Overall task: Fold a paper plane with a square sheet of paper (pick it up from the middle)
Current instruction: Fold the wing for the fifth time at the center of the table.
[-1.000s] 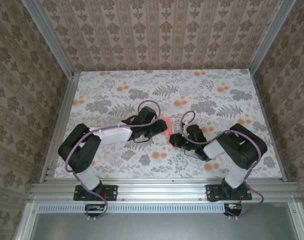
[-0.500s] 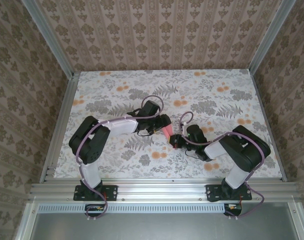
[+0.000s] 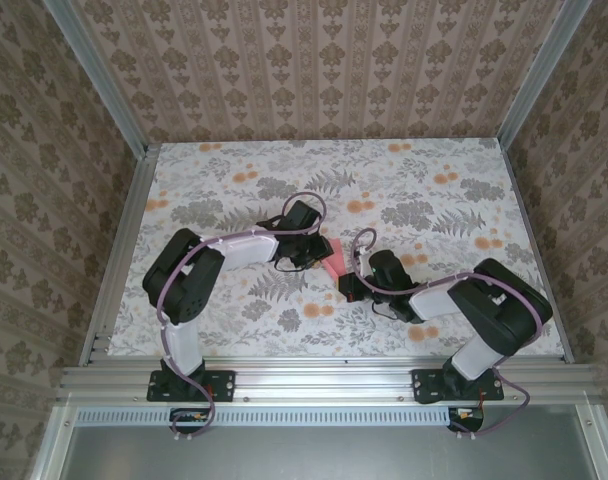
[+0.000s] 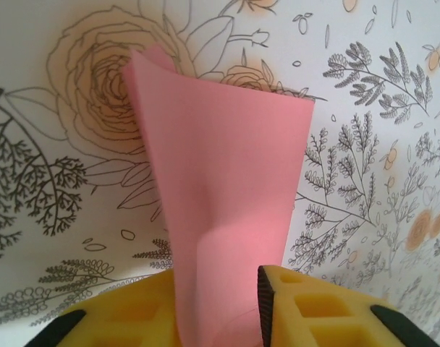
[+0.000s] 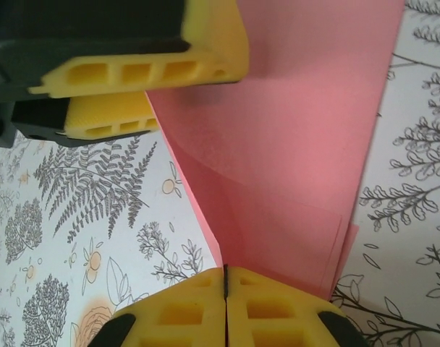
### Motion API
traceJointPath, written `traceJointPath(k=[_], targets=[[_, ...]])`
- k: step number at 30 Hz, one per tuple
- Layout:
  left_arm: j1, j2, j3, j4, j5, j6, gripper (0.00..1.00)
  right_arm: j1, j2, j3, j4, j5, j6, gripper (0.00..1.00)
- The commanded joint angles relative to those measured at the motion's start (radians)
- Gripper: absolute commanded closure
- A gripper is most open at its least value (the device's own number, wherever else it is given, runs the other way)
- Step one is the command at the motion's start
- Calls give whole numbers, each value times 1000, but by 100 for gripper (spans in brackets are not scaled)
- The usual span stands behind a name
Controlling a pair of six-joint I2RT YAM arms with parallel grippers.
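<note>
Mid-table, top view: pink paper sheet (image 3: 334, 262) spans between left gripper (image 3: 323, 252) and right gripper (image 3: 347, 281), over floral tabletop (image 3: 434, 180).
Left wrist: left gripper (image 4: 218, 307) is open around sheet's (image 4: 227, 202) narrow folded end; rest fans out, one edge curled.
Right wrist: right gripper (image 5: 225, 293) pressed together on sheet's (image 5: 299, 144) lower corner; left gripper's yellow pads (image 5: 133, 69) are open at the opposite edge.

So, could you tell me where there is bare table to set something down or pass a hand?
Free: the far strip of table along the back wall, and the far-right corner. Crowded: the centre, where left gripper and right gripper meet at the pink paper.
</note>
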State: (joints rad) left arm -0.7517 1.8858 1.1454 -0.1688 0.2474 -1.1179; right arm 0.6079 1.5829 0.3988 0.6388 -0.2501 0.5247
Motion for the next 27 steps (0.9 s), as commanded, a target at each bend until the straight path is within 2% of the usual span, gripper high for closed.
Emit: traceJointPath(k=[1,3,8,13,19,23,27], targets=[[2,16,21,-37,9,-3,76,21,-53,37,-159,69,-119,86],[2,13,21,-36,9,-5,82,38,-68,60,-234,100,-165,79],[2,5,24,-36,12,-10,83,108,-115,83,-334,248,-325,63],[2,6,28,-35,20,-10,86,153,-112,115,-388,372,-424,56],[2,10,31,-31,25,-13,89,224,-92,129,-339,487,-574,54],[0,12,30,-29,27,-16,89,234,-58,150,-331,509,-611,56],[0,11,30,-29,29,-16,89,247,-16,166,-323,540,-630,63]])
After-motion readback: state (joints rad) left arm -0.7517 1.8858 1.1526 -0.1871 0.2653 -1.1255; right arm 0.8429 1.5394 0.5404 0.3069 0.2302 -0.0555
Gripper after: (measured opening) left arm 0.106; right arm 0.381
